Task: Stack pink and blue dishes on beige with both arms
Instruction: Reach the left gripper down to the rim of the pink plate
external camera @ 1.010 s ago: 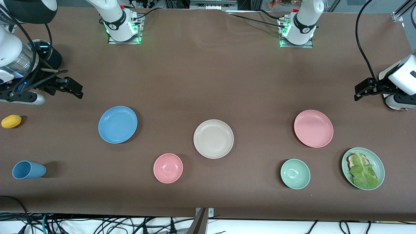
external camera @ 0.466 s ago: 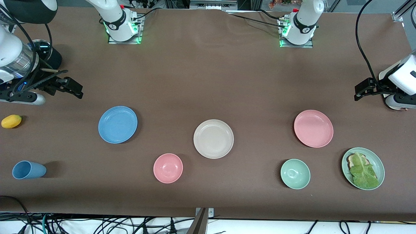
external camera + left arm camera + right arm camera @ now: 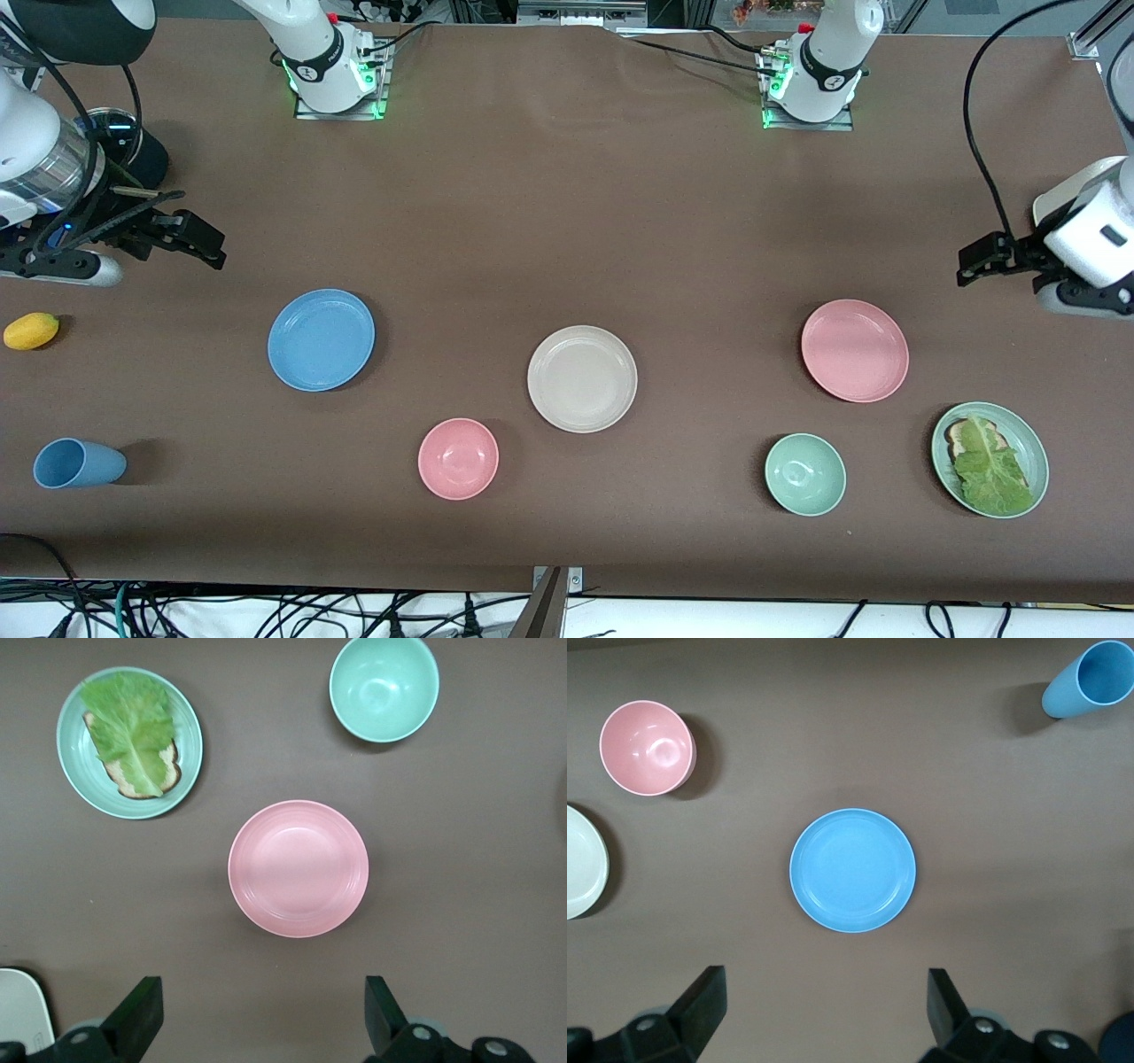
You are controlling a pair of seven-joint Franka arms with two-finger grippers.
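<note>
The beige plate (image 3: 582, 378) lies mid-table. The blue plate (image 3: 321, 339) lies toward the right arm's end, and the pink plate (image 3: 855, 350) toward the left arm's end. All three are empty and apart. My left gripper (image 3: 974, 261) hangs open over bare table just off the pink plate's rim. In the left wrist view the pink plate (image 3: 299, 868) sits ahead of the open left gripper (image 3: 261, 1019). My right gripper (image 3: 208, 248) hangs open over bare table near the blue plate. The right wrist view shows the blue plate (image 3: 852, 870) ahead of the open right gripper (image 3: 824, 1014).
A pink bowl (image 3: 458, 458) and a pale green bowl (image 3: 804, 474) stand nearer the camera than the plates. A green plate with toast and lettuce (image 3: 1028, 434) sits by the pink plate. A blue cup (image 3: 78, 463) and a yellow fruit (image 3: 31, 330) lie at the right arm's end.
My left gripper has shifted a little toward the pink plate. The right arm and all the dishes have stayed put.
</note>
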